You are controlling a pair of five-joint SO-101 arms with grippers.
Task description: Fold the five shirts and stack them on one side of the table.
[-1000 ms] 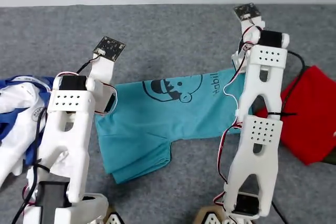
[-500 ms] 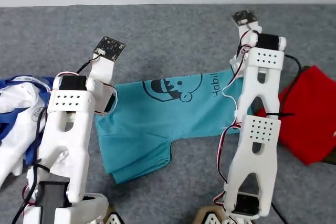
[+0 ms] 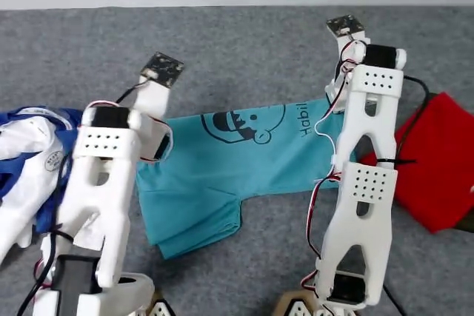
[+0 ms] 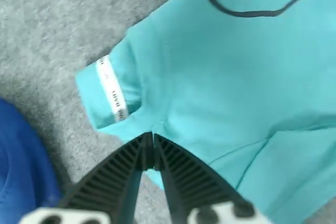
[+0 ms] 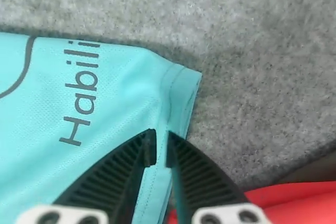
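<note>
Teal shirt lay spread print-up on the grey counter in the high view, between the left arm and the right arm. A red shirt sat past the right arm and blue and white shirts past the left. Since half a second earlier the left arm's wrist had edged towards the teal shirt, which had not shifted.

Left wrist view: the left claw was closed, above the shirt's edge beside the collar.

Right wrist view: the right claw was all but closed, nipping the hem near the corner.
</note>
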